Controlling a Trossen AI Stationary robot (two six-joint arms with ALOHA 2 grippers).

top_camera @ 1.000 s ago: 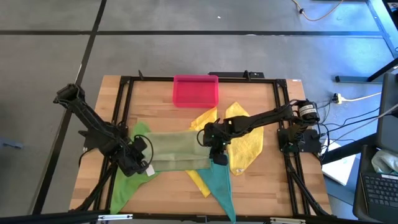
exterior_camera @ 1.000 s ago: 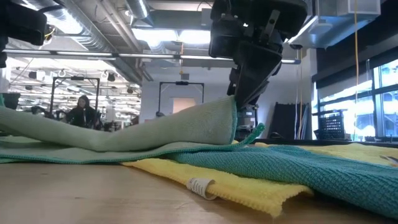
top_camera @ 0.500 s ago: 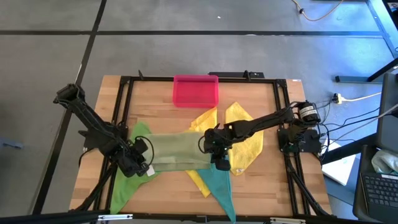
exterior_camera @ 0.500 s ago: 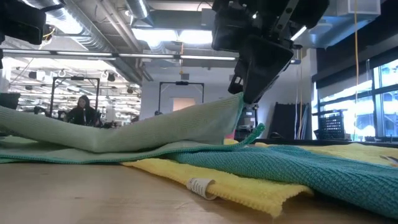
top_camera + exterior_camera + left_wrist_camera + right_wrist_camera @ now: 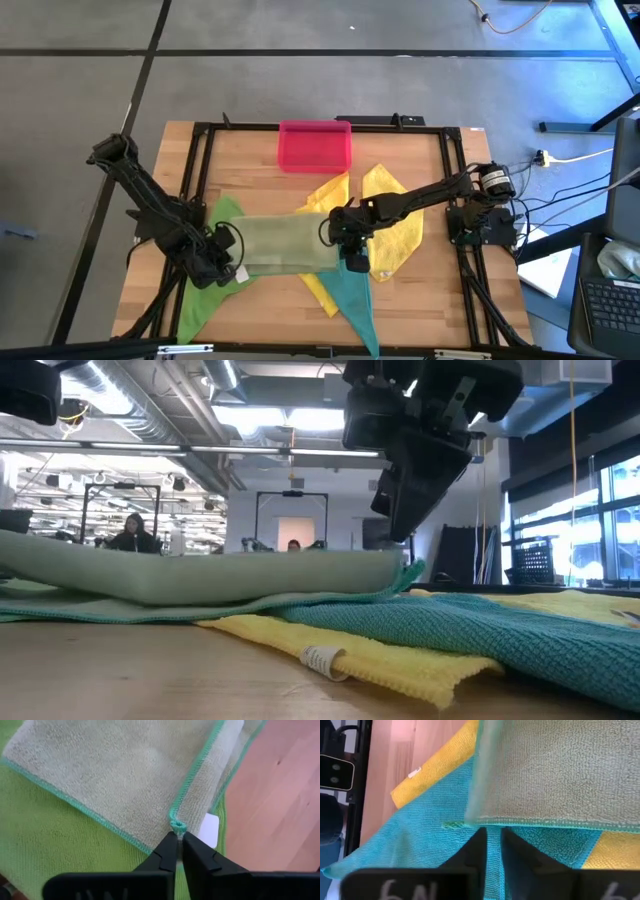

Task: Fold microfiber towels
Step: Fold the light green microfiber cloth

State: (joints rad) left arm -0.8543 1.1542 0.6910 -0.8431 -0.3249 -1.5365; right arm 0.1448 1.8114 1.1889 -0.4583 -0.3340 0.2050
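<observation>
Table (image 5: pixel 250 150) carried towel pile. Pale olive towel (image 5: pixel 283 244) lay folded flat atop bright green towel (image 5: pixel 205 290), teal towel (image 5: pixel 352 300), yellow towels (image 5: pixel 395 235). Left pincer (image 5: pixel 178 845) pinched olive corner. Right pincer (image 5: pixel 492 851) slightly spread, empty, at opposite edge.

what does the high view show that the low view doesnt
Only the high view shows the pink tray, the bright green towel, the left gripper at the pale olive towel's left end, and both arms whole. Only the low view shows the room behind, with a person, and the white tag on a yellow towel. Both show the pale olive, yellow and teal towels and the right gripper.
</observation>
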